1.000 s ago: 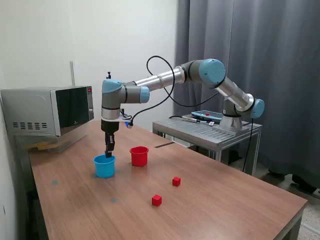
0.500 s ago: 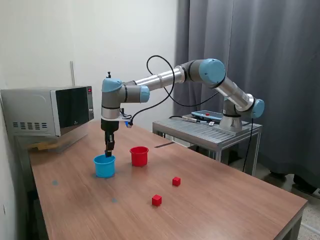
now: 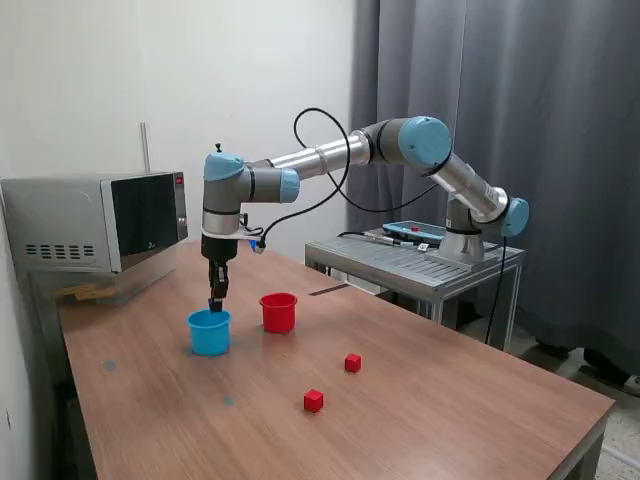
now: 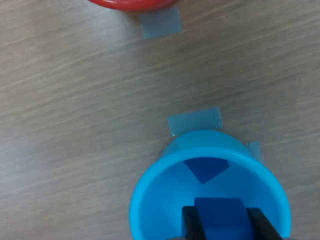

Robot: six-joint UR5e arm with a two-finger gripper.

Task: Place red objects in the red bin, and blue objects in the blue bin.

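The fingers [image 4: 220, 226] are closed on a blue cube [image 4: 220, 216], held just over the mouth of the blue cup [image 4: 150, 200]. A second blue cube [image 4: 206, 169] already lies on the cup's floor.

In the exterior view the fingers [image 3: 215, 302] hang right above the blue cup [image 3: 209, 332], with the red cup [image 3: 278, 312] just beside it at about 2 o'clock. Two red cubes [image 3: 352, 362] [image 3: 313, 400] sit on the desk [image 3: 450, 420], well apart from both cups, toward 4 o'clock.

The cubes look small, rigid and light, with flat faces, so a pinch across two opposite faces, centred, should hold. The cups look thin and light, likely to tip if nudged.
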